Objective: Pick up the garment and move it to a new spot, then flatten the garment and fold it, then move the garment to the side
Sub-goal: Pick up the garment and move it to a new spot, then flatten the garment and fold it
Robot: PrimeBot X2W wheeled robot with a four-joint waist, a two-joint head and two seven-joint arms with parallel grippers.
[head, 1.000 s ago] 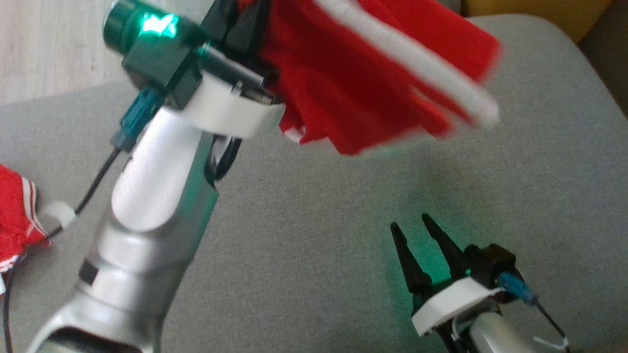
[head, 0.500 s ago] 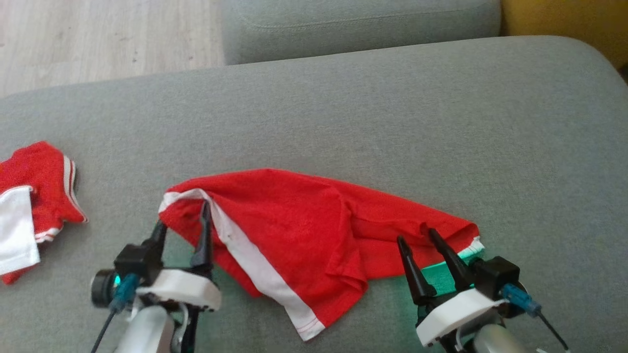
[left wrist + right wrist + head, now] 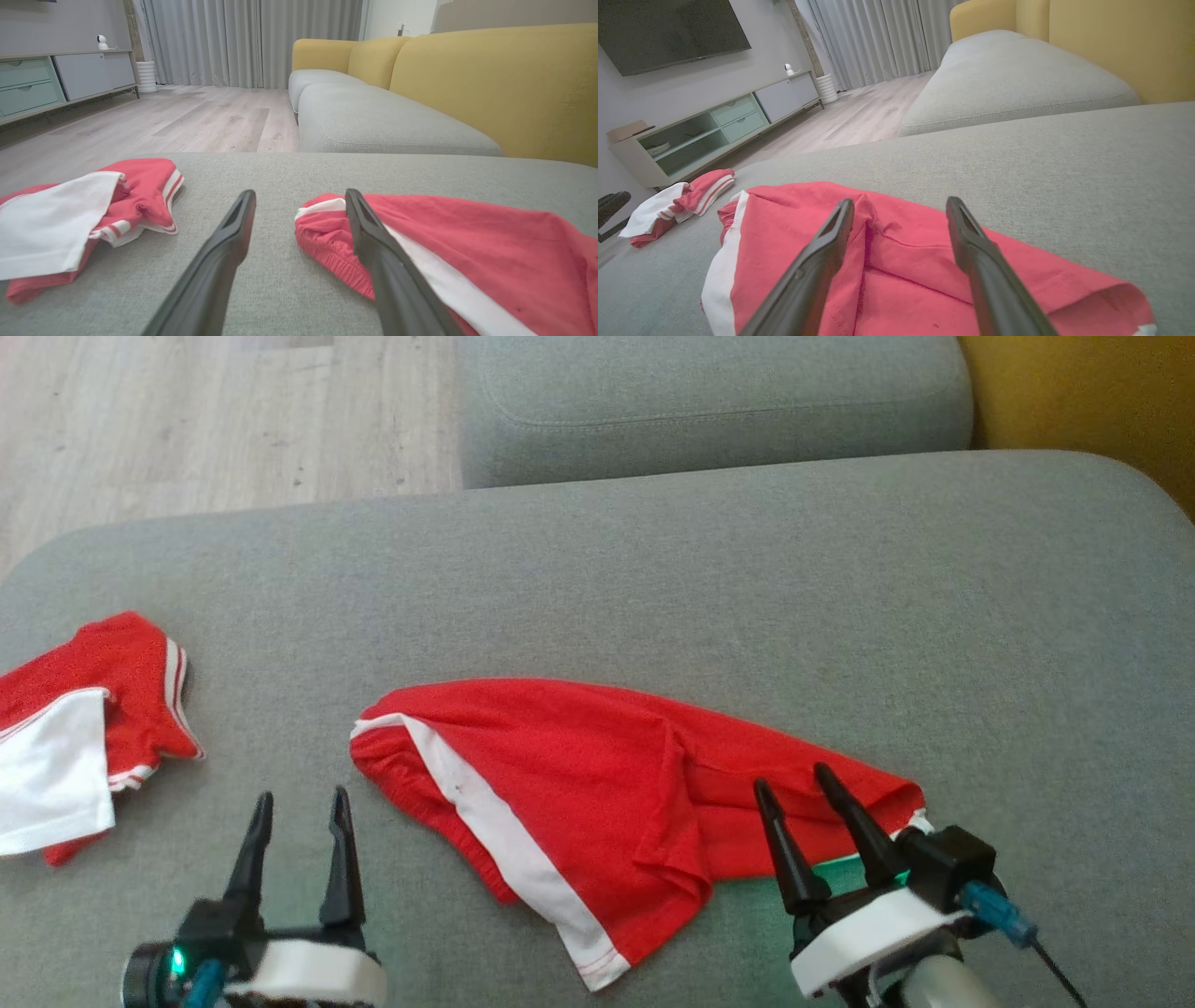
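Observation:
The garment (image 3: 597,775), red shorts with a white side stripe, lies loosely spread and creased on the grey cushion (image 3: 653,579). My left gripper (image 3: 301,798) is open just left of the garment's waistband end, nothing between its fingers. In the left wrist view the garment (image 3: 467,247) lies to the right of the open left gripper (image 3: 301,198). My right gripper (image 3: 792,777) stands open over the garment's right end, holding nothing. In the right wrist view the open right gripper (image 3: 900,205) points over the red garment (image 3: 906,266).
A second red and white garment (image 3: 84,728) lies crumpled at the cushion's left edge. Another grey cushion (image 3: 709,401) and a yellow sofa back (image 3: 1083,401) lie beyond. Wooden floor (image 3: 187,420) shows at the far left.
The left gripper held the garment up a second ago, lowered it onto the cushion, opened and let go, then drew back left. The camera view shifted. The right gripper stayed open.

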